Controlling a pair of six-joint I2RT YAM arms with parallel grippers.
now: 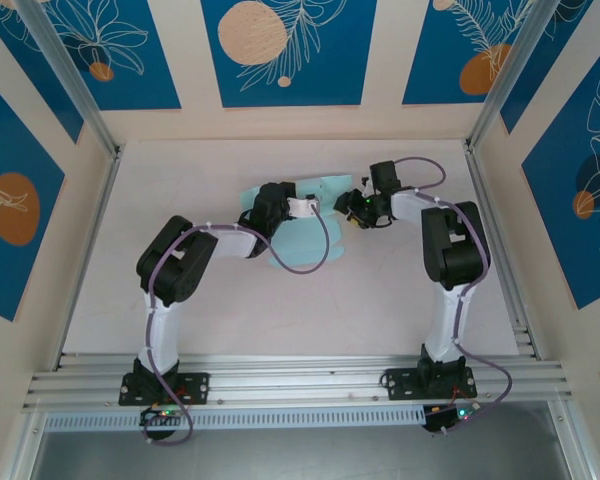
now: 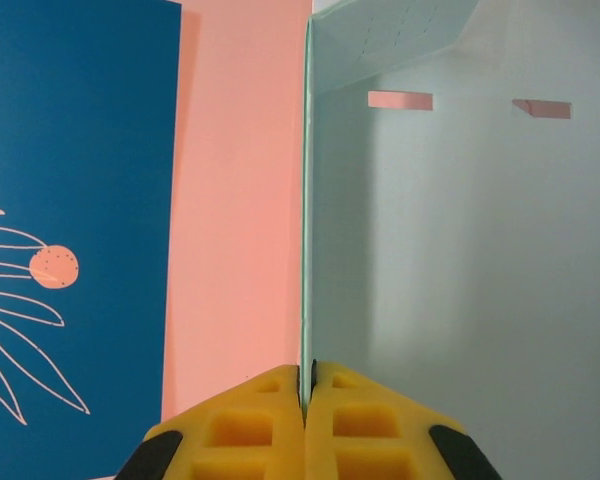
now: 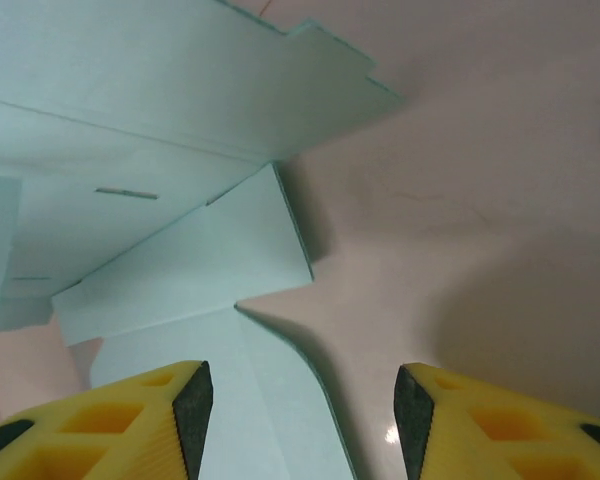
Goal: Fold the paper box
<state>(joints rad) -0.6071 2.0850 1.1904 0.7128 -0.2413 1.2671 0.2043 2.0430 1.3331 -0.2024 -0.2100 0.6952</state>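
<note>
Overhead view: the paper box (image 1: pixel 332 186) is a pale blue card sheet, not closed into a box, lying just above the middle of the frame on the white table (image 1: pixel 380 300). Part of it pokes out below the left arm's wrist, part out to the upper left and upper right of it.

Both arms reach in toward the centre. The left gripper (image 1: pixel 307 207) sits over the sheet. The right gripper (image 1: pixel 352 206) is just to the right of it, at the card's right edge.

Left wrist view: the left gripper (image 2: pixel 305 378) has its yellow fingers (image 2: pixel 245 425) pressed together at bottom centre, pinching the edge of the paper box (image 2: pixel 460 280). The pinched panel runs straight up the frame, seen edge-on, with the broad card face filling the right half. Two small slots (image 2: pixel 400 100) are cut near the top right. The blue wall panel (image 2: pixel 70 150) is at left.

Right wrist view: the right gripper (image 3: pixel 300 400) has its jaws apart, one at each bottom corner, with nothing clamped between them. The paper box (image 3: pixel 180 90) spreads over the upper left, with a flap running down into the gap near the left finger (image 3: pixel 130 420). I cannot tell whether that finger touches the card. Bare table (image 3: pixel 480 200) is at right.
</note>
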